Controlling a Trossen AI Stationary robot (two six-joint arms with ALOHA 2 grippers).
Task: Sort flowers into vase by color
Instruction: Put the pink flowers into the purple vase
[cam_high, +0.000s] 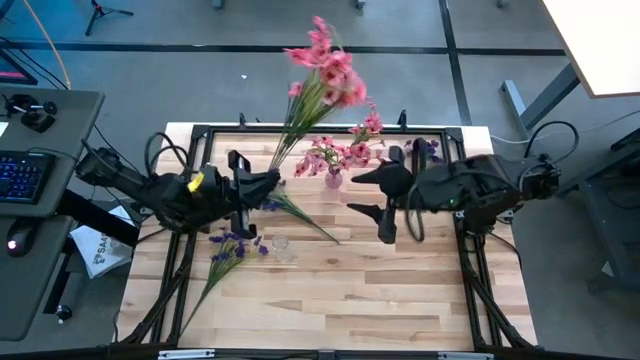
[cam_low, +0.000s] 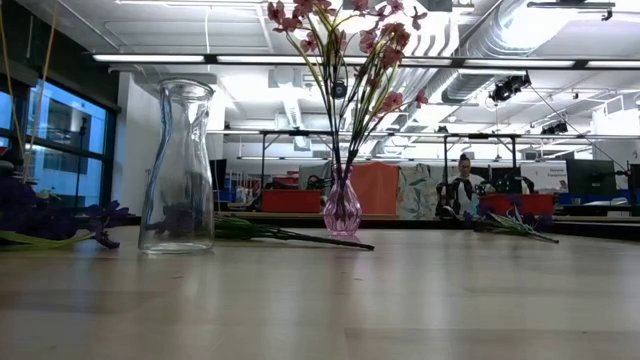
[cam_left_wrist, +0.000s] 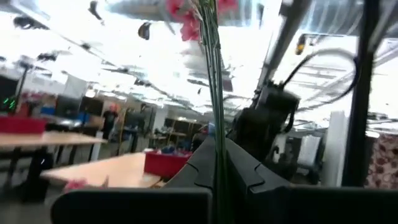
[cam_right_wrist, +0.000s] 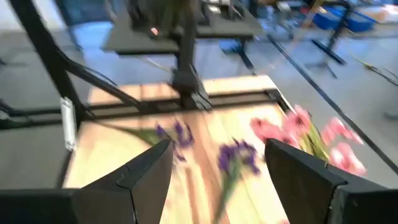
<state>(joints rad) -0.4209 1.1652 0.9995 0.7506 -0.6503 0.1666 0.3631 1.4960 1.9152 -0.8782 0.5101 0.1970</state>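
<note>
While the left gripper (cam_high: 272, 182) hung over the back left part of the wooden worktop (cam_high: 400, 290), its fingers (cam_left_wrist: 239, 165) were clamped together on the green stems of a pink flower spray (cam_high: 322, 75), which slanted up and away so that its blossoms stood out past the worktop's far edge. The right gripper (cam_high: 372, 192) hovered just beside a small pink glass vase (cam_high: 333, 179), on its right, with its fingers (cam_right_wrist: 146, 171) spread wide apart and nothing between them. That pink vase stood upright near the back middle of the worktop and held several pink flowers (cam_low: 345, 45), their stems fanning upward from its neck. A taller clear glass vase (cam_low: 178, 165) stood upright and empty, nearer the front and to the left of the pink one. A purple flower spray (cam_high: 232, 248) lay flat on the worktop just beside the clear vase, on its left, with its long stem trailing toward the front left. Another green stem (cam_high: 305, 216) lay between the two vases. More purple flowers (cam_high: 425, 148) lay at the back right of the worktop, near the right arm. In the room beyond, a person (cam_low: 463, 185) sat at a distant desk.
</note>
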